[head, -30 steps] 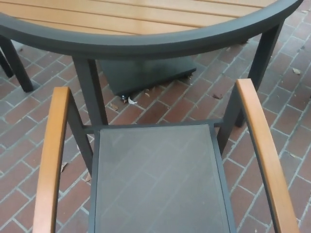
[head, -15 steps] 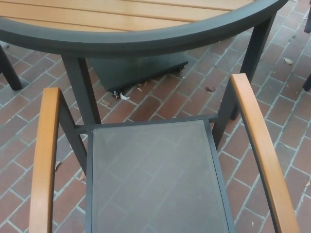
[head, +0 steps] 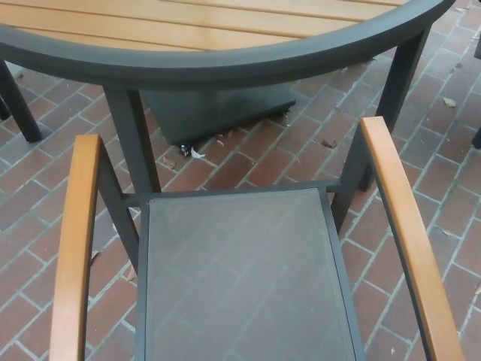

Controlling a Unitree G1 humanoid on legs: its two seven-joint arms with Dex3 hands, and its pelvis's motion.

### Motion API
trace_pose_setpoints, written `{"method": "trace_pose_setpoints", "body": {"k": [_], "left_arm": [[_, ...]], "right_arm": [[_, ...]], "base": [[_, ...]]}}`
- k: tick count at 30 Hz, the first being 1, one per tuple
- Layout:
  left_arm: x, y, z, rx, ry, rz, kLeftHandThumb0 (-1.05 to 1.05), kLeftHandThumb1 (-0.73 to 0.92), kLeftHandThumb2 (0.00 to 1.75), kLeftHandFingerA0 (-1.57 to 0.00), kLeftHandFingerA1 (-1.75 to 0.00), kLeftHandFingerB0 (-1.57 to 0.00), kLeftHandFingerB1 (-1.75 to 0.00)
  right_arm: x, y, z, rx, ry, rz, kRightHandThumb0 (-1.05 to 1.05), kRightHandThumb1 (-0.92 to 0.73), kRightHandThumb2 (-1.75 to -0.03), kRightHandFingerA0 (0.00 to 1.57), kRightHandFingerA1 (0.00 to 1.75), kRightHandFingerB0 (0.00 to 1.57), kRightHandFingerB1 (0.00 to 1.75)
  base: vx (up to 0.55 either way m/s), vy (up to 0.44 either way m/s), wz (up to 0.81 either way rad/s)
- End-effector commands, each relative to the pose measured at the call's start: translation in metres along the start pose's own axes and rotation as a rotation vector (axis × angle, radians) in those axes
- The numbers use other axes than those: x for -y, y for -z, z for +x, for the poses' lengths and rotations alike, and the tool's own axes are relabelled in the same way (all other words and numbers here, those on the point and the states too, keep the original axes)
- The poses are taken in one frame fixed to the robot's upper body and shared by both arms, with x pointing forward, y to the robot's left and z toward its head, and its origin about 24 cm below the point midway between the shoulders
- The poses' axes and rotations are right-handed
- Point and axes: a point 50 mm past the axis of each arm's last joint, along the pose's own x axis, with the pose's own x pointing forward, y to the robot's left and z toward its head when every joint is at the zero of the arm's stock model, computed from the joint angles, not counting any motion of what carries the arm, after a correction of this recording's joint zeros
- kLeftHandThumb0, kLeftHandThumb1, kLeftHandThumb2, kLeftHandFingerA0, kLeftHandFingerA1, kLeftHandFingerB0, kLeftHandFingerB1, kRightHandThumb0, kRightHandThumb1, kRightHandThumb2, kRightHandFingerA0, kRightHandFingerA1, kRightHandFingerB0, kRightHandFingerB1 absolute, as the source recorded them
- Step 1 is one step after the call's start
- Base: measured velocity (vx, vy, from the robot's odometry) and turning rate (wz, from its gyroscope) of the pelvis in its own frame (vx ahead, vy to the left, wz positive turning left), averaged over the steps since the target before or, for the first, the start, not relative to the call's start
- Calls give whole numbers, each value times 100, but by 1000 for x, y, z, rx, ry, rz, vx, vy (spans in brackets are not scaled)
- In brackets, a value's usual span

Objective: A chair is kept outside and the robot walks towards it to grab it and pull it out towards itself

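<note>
Neither hand shows anywhere in the head view, so I cannot say whether their fingers are spread or closed, and nothing is being held that I can see. What fills the near part of the scene is the chair (head: 240,278), seen from above: a grey mesh seat (head: 240,286) in a dark frame, with a wooden left armrest (head: 75,256) and a wooden right armrest (head: 406,233) running toward the near edge on either side. The front of the seat points at the round slatted table (head: 225,30) on the far side and sits just short of its dark rim. Below the table, a dark wheeled base (head: 218,109) rests on the brick paving (head: 45,218), with dry leaves scattered nearby.

The grab has not begun, by the look of it. To do it well, I would bring both hands down evenly onto the two armrests, close firmly around the wood, and pull straight back. An uneven tug could swing the chair toward the table leg (head: 131,139) at the left, and the legs may catch on the brick joints.
</note>
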Motion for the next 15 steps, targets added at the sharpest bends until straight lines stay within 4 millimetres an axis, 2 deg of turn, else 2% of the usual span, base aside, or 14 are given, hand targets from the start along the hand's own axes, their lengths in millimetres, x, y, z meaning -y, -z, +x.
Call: {"method": "trace_pose_setpoints", "body": {"k": [1, 2, 3, 4, 5, 6, 7, 8, 9, 10, 11, 12, 13, 15], "left_arm": [[-13, 133, -51, -228, -209, -546, -93, 50, 86, 0, -19, 0, 0], [0, 145, -54, -294, -222, -555, -87, 47, 85, 0, -25, 0, -4], [4, 148, -53, -308, -226, -563, -87, 47, 85, 0, -25, 0, -4], [8, 151, -53, -331, -231, -566, -79, 46, 87, 0, -29, -6, -12], [11, 154, -52, -347, -235, -567, -79, 46, 87, 0, -29, -6, -12], [25, 164, -48, -380, -244, -588, -78, 47, 89, 0, -38, 0, -20], [33, 170, -44, -393, -248, -605, -78, 47, 89, 0, -38, 0, -20], [43, 175, -40, -411, -245, -610, -74, 48, 92, -1, -47, 0, -29], [58, 181, -33, -429, -236, -661, -75, 45, 88, 0, -42, -5, -24], [63, 183, -30, -433, -231, -698, -75, 45, 88, 0, -42, -5, -24], [75, 185, -21, -449, -218, -716, -69, 42, 86, -11, -58, 0, -41], [84, 185, -13, -463, -206, -689, -69, 42, 86, -11, -58, 0, -41], [88, 184, -9, -468, -200, -677, -67, 60, 58, -14, -56, -11, -31], [91, 184, -6, -471, -196, -669, -67, 60, 58, -14, -56, -11, -31]], "right_arm": [[32, 87, -39, -447, 539, 445, -92, -78, -64, 0, 0, 0, 0], [17, 101, -42, -502, 617, 591, -97, -61, -88, 0, 0, 0, 0], [11, 105, -42, -518, 639, 636, -97, -61, -88, 0, 0, 0, 0], [5, 108, -42, -538, 650, 676, -98, -79, -64, 0, 0, 0, 0], [2, 110, -42, -552, 657, 702, -98, -79, -64, 0, 0, 0, 0], [-13, 113, -38, -553, 657, 767, -105, -67, -105, 0, 10, 0, 7], [-22, 114, -34, -545, 655, 803, -105, -67, -105, 0, 10, 0, 7], [-31, 115, -31, -540, 638, 824, -105, -67, -105, 0, 9, 0, 5], [-44, 115, -24, -537, 594, 844, -105, -64, -97, 0, 0, 0, 6], [-50, 114, -20, -536, 571, 851, -105, -64, -97, 0, 0, 0, 6], [-62, 112, -11, -521, 549, 885, -69, -38, -74, 0, 8, 5, 25], [-70, 110, -3, -501, 546, 919, -69, -38, -74, 0, 8, 5, 25], [-74, 109, 0, -499, 555, 932, -49, -47, -68, 3, 30, 10, 36], [-76, 109, 2, -501, 569, 942, -49, -47, -68, 3, 30, 10, 36]], "base": [[0, 0, 0], [0, 0, 0], [0, 0, 0], [0, 0, 0], [0, 0, 0], [0, 0, 0], [0, 0, 0], [0, 0, 0], [0, 0, 0], [0, 0, 0], [0, 0, 0], [0, 0, 0], [0, 0, 0], [0, 0, 0]]}}
